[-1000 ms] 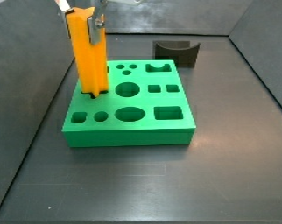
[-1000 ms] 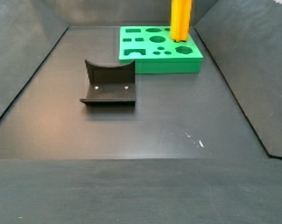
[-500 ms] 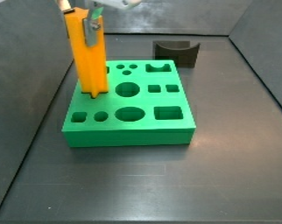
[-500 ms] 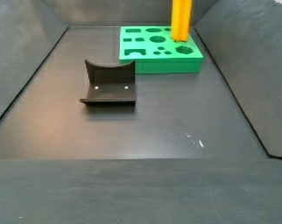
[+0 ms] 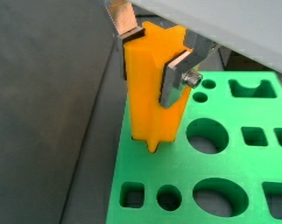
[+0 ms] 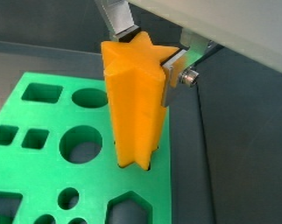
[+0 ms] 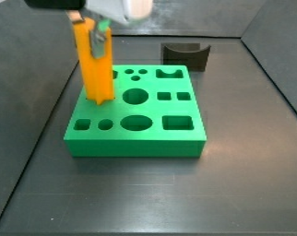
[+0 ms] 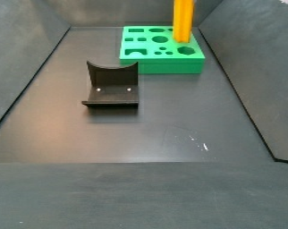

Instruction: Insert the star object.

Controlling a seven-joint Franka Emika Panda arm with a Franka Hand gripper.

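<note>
The star object [image 7: 94,69] is a long orange bar standing upright, with its lower end in a hole at the edge of the green block [image 7: 151,129]. The gripper [image 7: 96,32] is shut on the bar's upper part. In both wrist views the two fingers press the star-shaped top from opposite sides: gripper [image 5: 154,52], star object [image 5: 150,96], gripper [image 6: 151,51], star object [image 6: 137,105]. The green block [image 5: 237,175] [image 6: 38,149] has several shaped holes. In a side view the bar [image 8: 183,22] rises from the block [image 8: 158,55]; the gripper is out of frame there.
The dark fixture [image 8: 111,85] with a notched top stands on the floor apart from the block, also seen in a side view [image 7: 185,55]. Grey walls [image 7: 274,83] slope up round the dark floor [image 8: 147,152].
The gripper has come down a little with the bar; its white body now shows at the top of a side view. The block has shifted slightly; the fixture has not moved.
</note>
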